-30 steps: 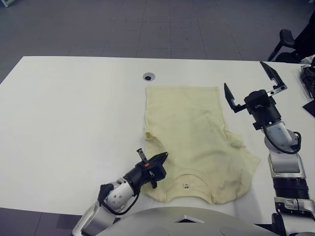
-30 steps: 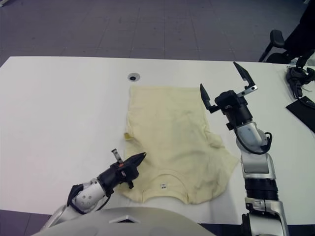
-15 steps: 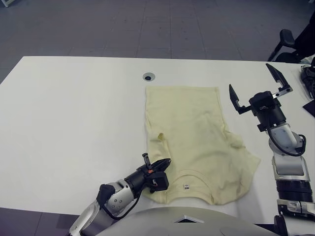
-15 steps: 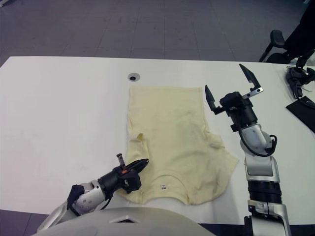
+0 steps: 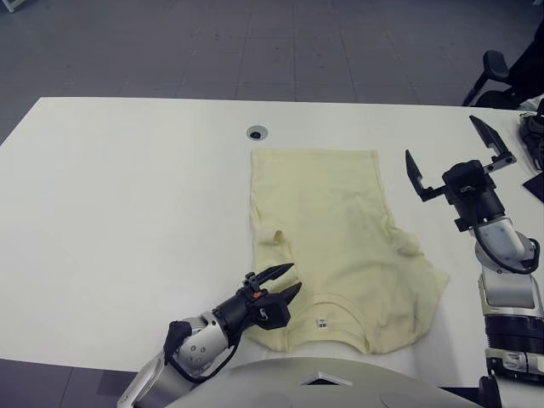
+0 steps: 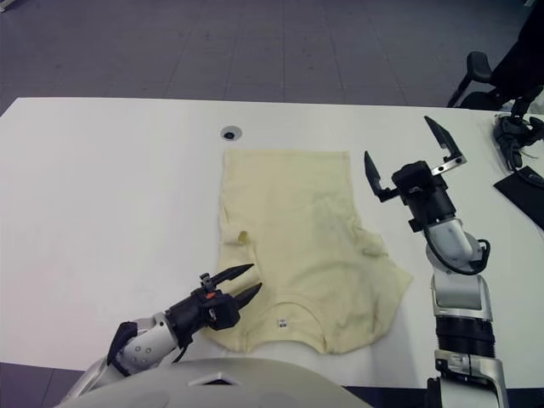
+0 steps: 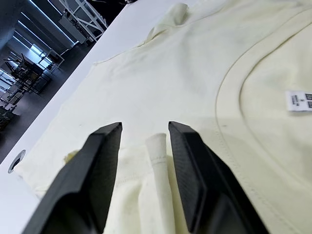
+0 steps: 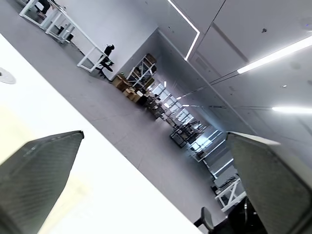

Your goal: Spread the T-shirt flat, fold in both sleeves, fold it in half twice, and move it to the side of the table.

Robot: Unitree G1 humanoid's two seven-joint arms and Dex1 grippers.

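Observation:
The pale yellow T-shirt (image 5: 331, 229) lies flat in the middle of the white table (image 5: 127, 195), collar toward the near edge. Its left sleeve is tucked in over the body, with the hem roll (image 7: 158, 156) lying between the fingers of my left gripper. Its right sleeve (image 5: 432, 285) still sticks out. My left gripper (image 5: 283, 285) is open, low over the shirt's near-left shoulder. My right gripper (image 5: 444, 144) hovers wide open above the table, just right of the shirt's far corner, holding nothing.
A round cable grommet (image 5: 257, 133) sits in the table just beyond the shirt. Black items (image 5: 534, 140) lie at the table's right edge, and a chair (image 5: 497, 72) stands behind them. Bare table stretches to the left of the shirt.
My left gripper, shut on the left sleeve, drew it inward over the shirt, and now stands open. My right gripper has drifted rightward, away from the shirt.

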